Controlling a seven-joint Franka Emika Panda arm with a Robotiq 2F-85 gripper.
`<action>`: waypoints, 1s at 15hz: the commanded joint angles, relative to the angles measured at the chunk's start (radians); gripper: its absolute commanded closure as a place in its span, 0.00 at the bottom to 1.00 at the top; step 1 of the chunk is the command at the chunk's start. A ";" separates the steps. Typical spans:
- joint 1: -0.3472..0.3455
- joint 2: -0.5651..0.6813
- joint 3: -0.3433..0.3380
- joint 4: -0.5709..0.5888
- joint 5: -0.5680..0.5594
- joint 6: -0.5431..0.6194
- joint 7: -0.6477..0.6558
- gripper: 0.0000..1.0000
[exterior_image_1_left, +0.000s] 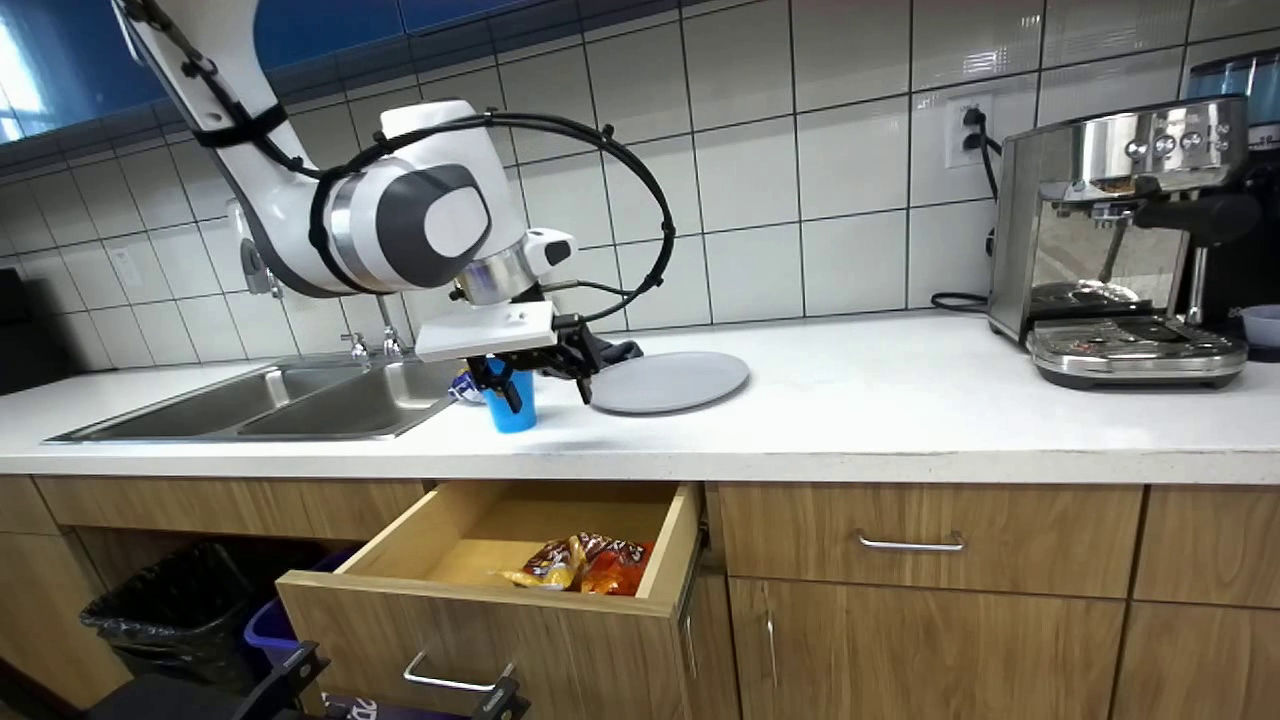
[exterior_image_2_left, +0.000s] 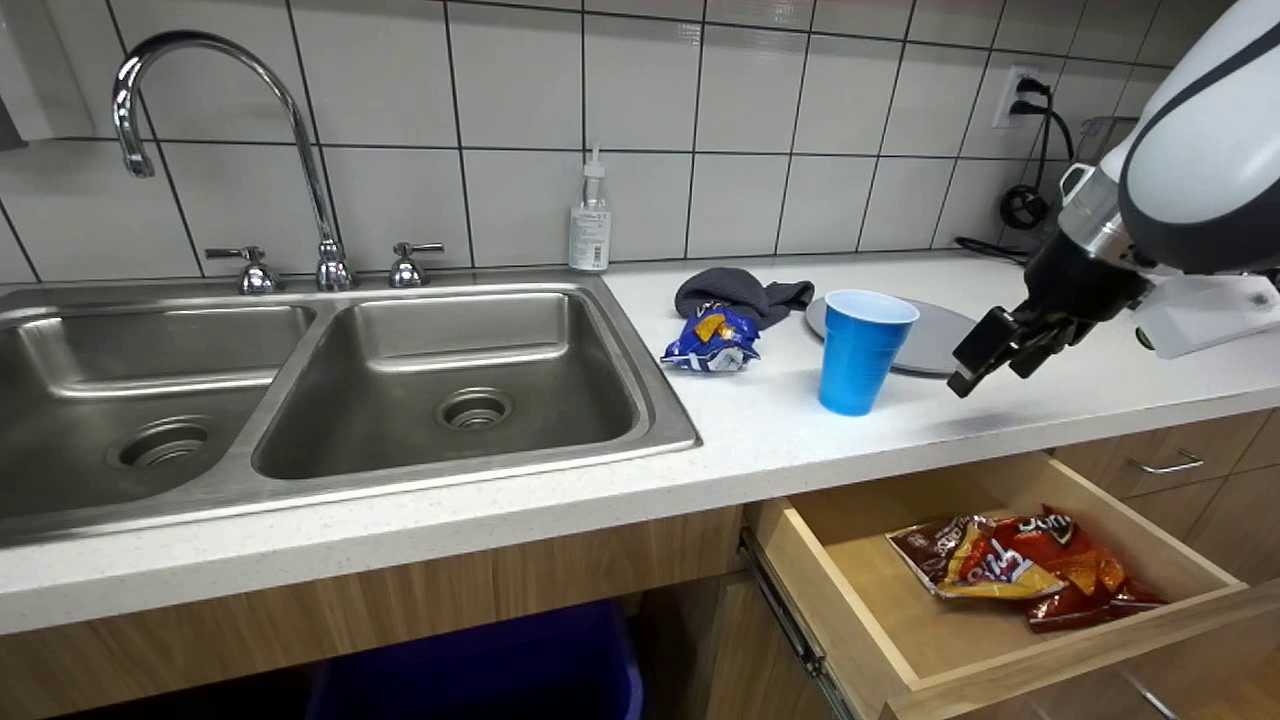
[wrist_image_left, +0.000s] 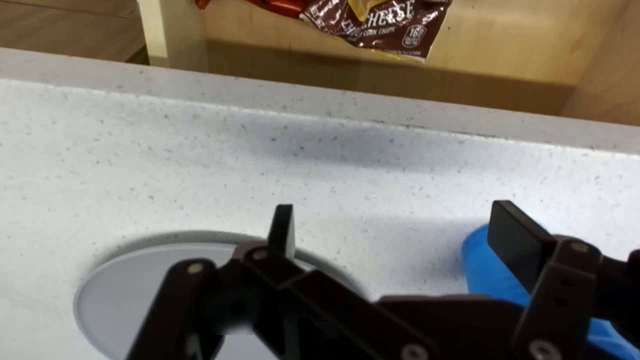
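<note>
Countertop (wrist_image_left: 150, 165), wrist view: spread tool (wrist_image_left: 397, 232) partly hides cup (wrist_image_left: 487, 272) and plate (wrist_image_left: 125, 292).

We see a smooth plastic cup (exterior_image_2_left: 862, 360), a matt plate (exterior_image_2_left: 940, 335), glossy crinkled bags (exterior_image_2_left: 985, 570), a rough-looking cloth (exterior_image_2_left: 730, 288), a satiny metal sink (exterior_image_2_left: 455, 330) and a wooden drawer (exterior_image_1_left: 480, 630).

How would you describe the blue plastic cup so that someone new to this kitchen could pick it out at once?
Start at the double-bowl steel sink set in the white countertop. On that countertop, between the sink and the gray plate, stands the blue plastic cup. Unlike the crumpled, glossy blue chip bag nearby, it is smooth, plain, upright and widens toward its open top.
</note>
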 joint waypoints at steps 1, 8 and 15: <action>-0.023 -0.078 0.055 0.009 0.098 -0.044 -0.042 0.00; 0.004 -0.166 0.060 0.056 0.296 -0.136 -0.162 0.00; 0.004 -0.156 0.056 0.080 0.294 -0.109 -0.129 0.00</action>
